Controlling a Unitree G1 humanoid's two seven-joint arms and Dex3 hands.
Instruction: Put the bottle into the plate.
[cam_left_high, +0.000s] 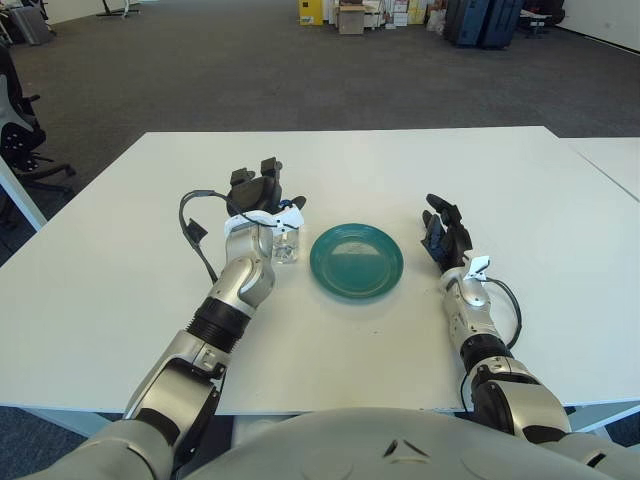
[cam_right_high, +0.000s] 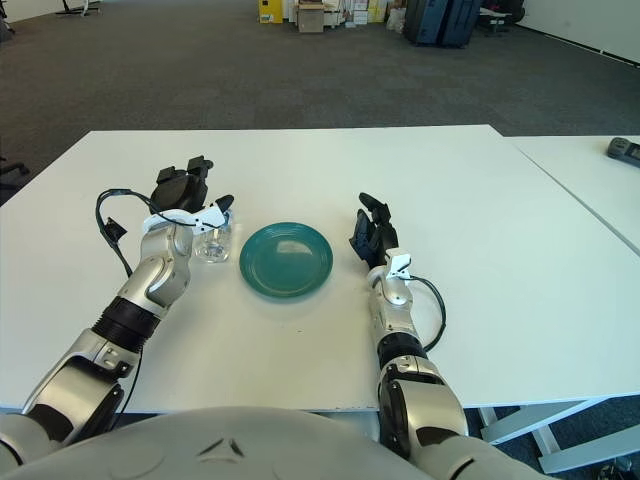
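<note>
Here the left robot hand (cam_left_high: 262, 200) curls over the small clear bottle (cam_left_high: 285, 246), which stands on the table (cam_left_high: 120, 260) just left of the green plate (cam_left_high: 356, 260). Whether its fingers actually grip the bottle, I cannot tell. A loose hold could tip it. The right robot hand (cam_left_high: 444, 235) shows right of the plate.

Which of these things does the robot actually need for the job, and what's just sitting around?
Needed:
- bottle, with the left hand over it
- green plate
- white table

Just around:
- right hand, idle right of the plate
- boxes far behind
</note>
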